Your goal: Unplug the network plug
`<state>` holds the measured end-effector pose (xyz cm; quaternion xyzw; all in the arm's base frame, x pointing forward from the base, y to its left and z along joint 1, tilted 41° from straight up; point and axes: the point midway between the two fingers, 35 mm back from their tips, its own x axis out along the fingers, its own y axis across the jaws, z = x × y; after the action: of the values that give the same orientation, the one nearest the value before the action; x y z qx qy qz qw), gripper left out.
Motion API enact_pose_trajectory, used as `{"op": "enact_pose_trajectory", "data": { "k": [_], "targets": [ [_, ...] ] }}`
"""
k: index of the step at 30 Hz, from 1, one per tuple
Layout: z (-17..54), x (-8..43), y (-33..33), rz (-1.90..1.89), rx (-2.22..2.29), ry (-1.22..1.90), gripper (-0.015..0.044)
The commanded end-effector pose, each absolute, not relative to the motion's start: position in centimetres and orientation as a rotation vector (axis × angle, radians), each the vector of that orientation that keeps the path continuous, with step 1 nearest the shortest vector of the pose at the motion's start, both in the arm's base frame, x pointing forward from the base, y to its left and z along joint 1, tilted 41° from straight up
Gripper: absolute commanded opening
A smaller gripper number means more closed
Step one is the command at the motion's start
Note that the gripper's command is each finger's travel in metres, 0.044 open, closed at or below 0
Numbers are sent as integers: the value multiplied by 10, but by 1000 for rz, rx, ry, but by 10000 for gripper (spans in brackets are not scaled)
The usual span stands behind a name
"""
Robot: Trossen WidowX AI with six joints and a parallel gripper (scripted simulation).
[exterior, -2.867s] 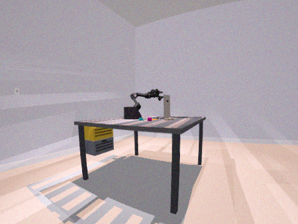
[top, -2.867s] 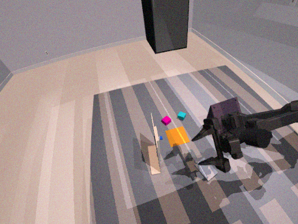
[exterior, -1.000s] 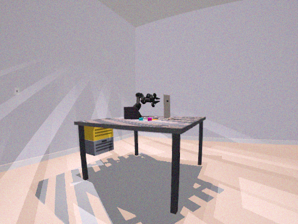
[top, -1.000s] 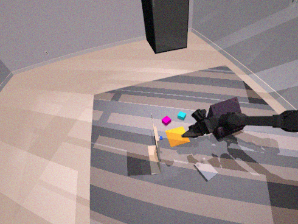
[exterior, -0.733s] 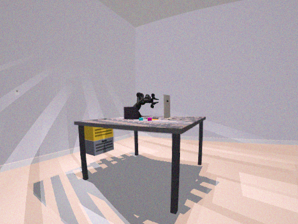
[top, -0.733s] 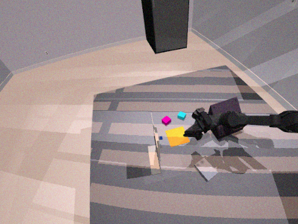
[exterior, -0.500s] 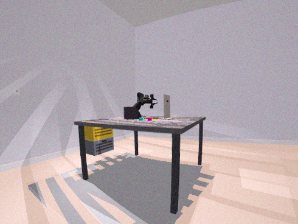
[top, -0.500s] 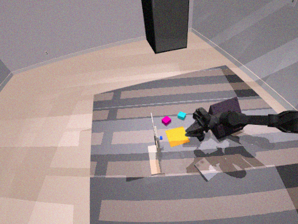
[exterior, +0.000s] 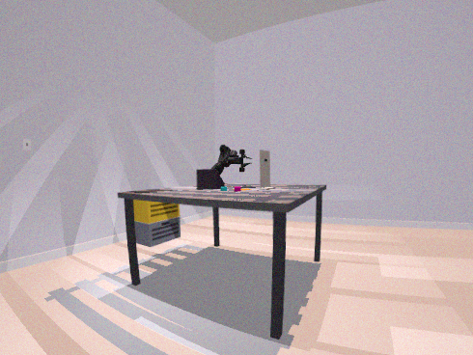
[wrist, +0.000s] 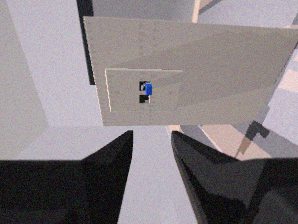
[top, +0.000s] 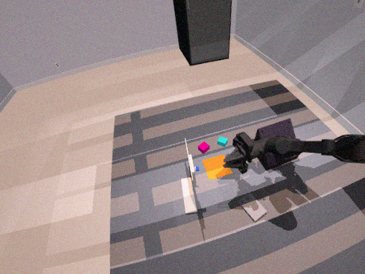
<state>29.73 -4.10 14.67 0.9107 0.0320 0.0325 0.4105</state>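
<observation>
A small blue plug sticks out of the front of the upright pale panel, at the raised plate with two dark openings. The tab on the plug is too small to make out. An orange marked square lies on the table between the panel and the arm. My gripper is partly open, with nothing between its fingers. It is raised above the table, back from the panel and apart from the plug, which shows above and beyond the fingertips in the wrist view.
A magenta block and a cyan block lie near the square. A flat pale piece lies on the other side. A white foot piece lies at the panel's base. The dark arm base stands behind the gripper.
</observation>
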Motion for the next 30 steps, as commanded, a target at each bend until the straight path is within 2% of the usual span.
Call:
{"op": "enact_pose_trajectory", "data": {
  "k": [1,30],
  "targets": [
    [147,309,-43,92,2285,73,156],
    [138,360,-48,120,2267,56,156]
  ]
}}
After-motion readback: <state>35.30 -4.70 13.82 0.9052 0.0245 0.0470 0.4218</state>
